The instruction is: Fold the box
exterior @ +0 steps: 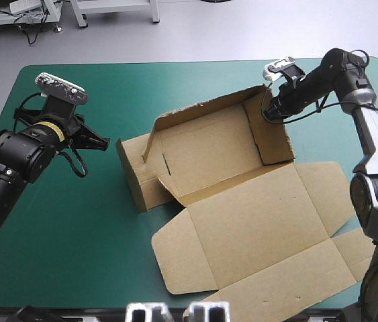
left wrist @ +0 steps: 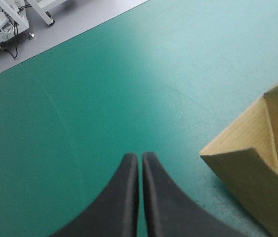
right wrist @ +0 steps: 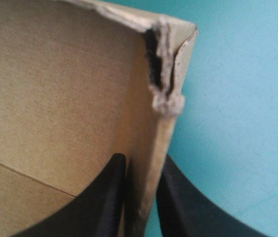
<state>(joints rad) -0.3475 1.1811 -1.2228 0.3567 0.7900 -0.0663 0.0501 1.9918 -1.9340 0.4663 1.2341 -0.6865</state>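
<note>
The brown box [exterior: 209, 154] sits right of centre on the table [exterior: 74, 235]; its far half is an open tray, walls raised, one corner frayed; its lid [exterior: 262, 228] lies flat toward the near edge.

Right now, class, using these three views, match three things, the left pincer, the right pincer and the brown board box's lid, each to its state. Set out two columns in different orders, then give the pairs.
Column one:
1. left pincer of black curved fingers
2. right pincer of black curved fingers
3. broad lid of the brown board box

Column two:
A. lies flat on the teal-green cover
B. shut on nothing, over bare cover beside the box
C. opening around the box's raised wall

Pairs: 1-B; 2-C; 3-A.
</note>
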